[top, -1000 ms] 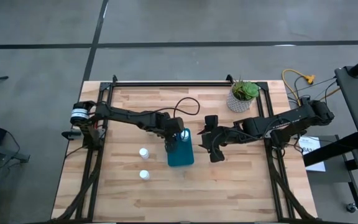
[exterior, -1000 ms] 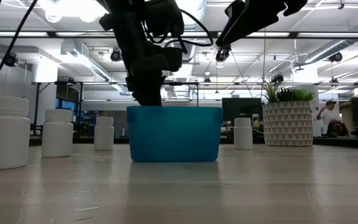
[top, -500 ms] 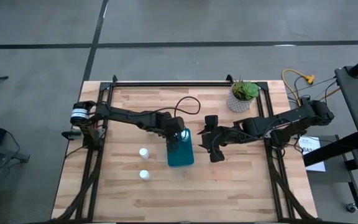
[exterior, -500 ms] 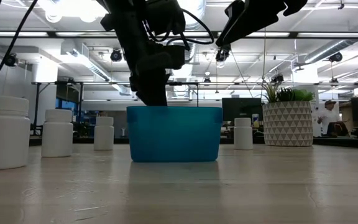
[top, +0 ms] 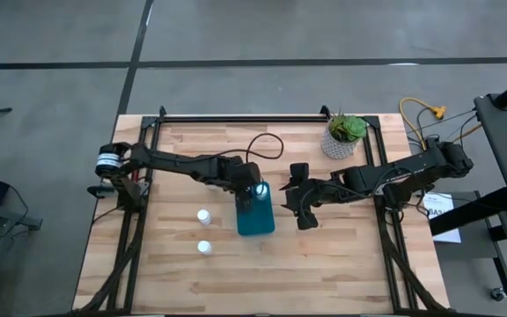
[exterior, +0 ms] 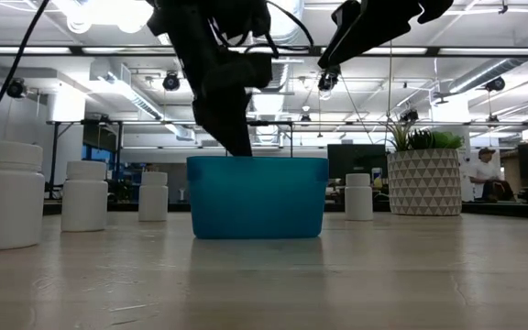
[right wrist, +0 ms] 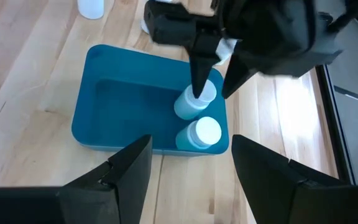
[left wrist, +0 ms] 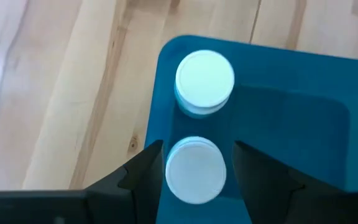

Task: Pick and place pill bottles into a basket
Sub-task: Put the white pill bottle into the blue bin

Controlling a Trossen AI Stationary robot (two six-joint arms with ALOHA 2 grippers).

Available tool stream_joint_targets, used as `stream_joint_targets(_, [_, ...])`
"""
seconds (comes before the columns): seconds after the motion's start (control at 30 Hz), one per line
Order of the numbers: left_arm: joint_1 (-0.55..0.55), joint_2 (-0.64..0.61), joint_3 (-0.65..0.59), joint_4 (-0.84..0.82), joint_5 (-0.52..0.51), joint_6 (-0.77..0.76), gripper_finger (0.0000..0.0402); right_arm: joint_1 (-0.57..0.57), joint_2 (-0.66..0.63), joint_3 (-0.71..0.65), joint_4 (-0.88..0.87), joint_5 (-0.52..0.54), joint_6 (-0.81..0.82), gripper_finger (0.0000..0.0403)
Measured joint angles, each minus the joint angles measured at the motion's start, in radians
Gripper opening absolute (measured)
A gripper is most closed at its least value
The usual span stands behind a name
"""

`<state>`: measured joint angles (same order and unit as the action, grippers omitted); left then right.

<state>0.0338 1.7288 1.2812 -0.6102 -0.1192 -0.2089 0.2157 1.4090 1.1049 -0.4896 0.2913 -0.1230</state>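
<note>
The left gripper (left wrist: 194,171) reaches into the basket (right wrist: 98,99), its fingers (left wrist: 143,174) open and rising off a bottle (left wrist: 195,170) they have let go; a second bottle (left wrist: 204,81) stands just beyond the fingertips. The right gripper (right wrist: 188,158) hangs beside the basket, fingers spread and empty.

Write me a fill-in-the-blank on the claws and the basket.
1. The ____ claw has let go of a bottle inside the basket.
2. Counting that one, the basket contains ____ bottles.
3. The right claw waits beside the basket with its jaws ____.
4. The plant pot stands on the ____ arm's side of the table.

Missing words: left; two; open; right.
</note>
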Motion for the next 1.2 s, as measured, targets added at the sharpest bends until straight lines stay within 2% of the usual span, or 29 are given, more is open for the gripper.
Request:
stream_joint_targets(0.47, [-0.011,-0.139,-0.034,-0.02,-0.021,-0.019,0.0173,-0.001,0.0,0.0,-0.001,0.0,0.0,0.0215])
stream_joint_targets(0.83, [-0.09,-0.24,-0.074,-0.028,-0.021,-0.02,0.0173,0.0,0.0,0.0,-0.006,0.0,-0.005,0.0215])
stream_joint_targets(1.07, [-0.173,-0.342,-0.167,-0.014,-0.056,-0.02,0.0173,0.0,0.0,-0.002,-0.014,0.005,-0.009,0.0215])
stream_joint_targets(1.2, [-0.205,-0.413,-0.239,0.1,-0.095,-0.021,0.0173,0.0,0.0,-0.013,-0.02,0.054,-0.022,0.0215])
